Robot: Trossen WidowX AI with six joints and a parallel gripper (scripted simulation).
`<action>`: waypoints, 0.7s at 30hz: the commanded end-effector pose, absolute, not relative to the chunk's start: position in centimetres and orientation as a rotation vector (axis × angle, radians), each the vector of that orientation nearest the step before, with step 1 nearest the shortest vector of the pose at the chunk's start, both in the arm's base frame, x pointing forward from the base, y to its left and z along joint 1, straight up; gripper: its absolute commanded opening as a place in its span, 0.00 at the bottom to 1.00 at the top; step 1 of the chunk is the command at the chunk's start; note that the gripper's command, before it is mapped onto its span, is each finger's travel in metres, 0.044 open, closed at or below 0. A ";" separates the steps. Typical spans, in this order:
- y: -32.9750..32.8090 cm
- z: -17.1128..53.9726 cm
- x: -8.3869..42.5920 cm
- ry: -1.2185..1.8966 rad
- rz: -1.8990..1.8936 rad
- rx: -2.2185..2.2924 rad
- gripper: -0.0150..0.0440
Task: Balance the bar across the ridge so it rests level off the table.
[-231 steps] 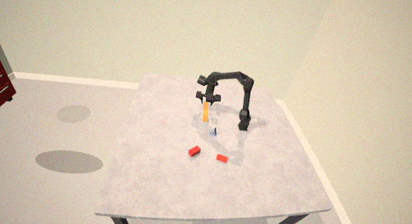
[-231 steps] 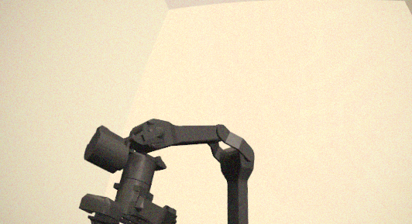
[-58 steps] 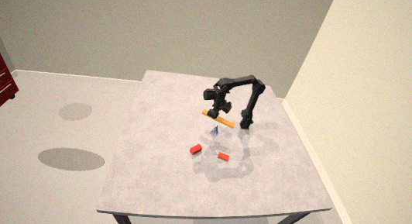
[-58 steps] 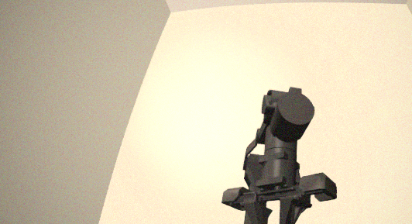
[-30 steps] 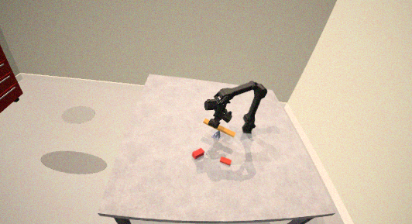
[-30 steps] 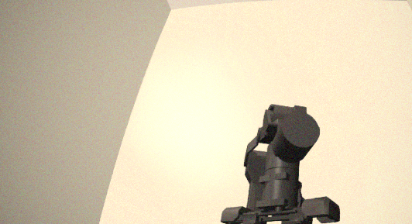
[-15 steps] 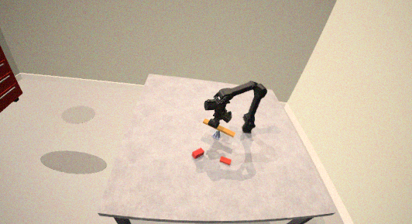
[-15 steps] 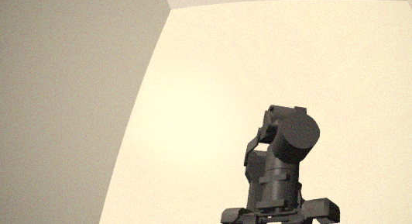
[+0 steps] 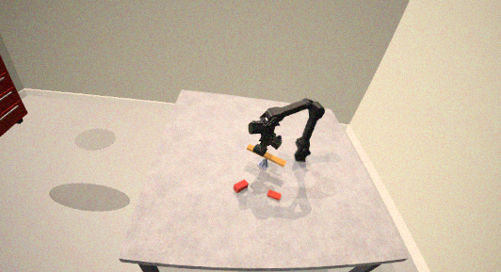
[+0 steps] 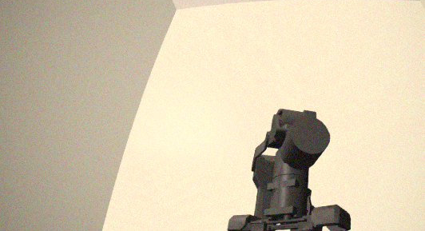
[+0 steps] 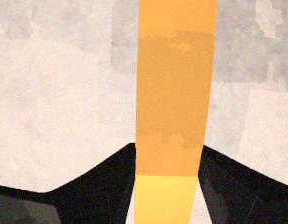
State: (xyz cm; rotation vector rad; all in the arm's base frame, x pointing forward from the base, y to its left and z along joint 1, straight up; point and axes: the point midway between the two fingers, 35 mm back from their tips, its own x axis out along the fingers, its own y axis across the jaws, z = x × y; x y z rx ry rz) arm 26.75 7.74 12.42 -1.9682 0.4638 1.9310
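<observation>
An orange bar (image 9: 276, 159) (image 11: 174, 90) is held in my gripper (image 9: 259, 152) (image 11: 167, 151), which is shut on it. In the top view the fingers grip the bar left of its middle. The wrist view shows a finger on each side of the bar. The small blue-grey ridge (image 9: 263, 165) stands on the table just under the bar, close to its middle. The bar's underside is at or very near the ridge's top; whether they touch cannot be told. The ridge is not seen in the wrist view. The exterior view shows neither bar nor ridge.
Two red blocks lie on the table (image 9: 198, 225) in front of the ridge: one red block (image 9: 240, 185) to the left and another red block (image 9: 274, 195) to the right. The arm's base (image 9: 301, 154) stands right of the ridge.
</observation>
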 end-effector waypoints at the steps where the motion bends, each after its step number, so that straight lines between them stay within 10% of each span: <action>1: 7.7 12.4 26.8 0.466 1.929 -1.969 0.25; 21: 7.8 12.2 26.8 0.466 1.929 -1.969 0.25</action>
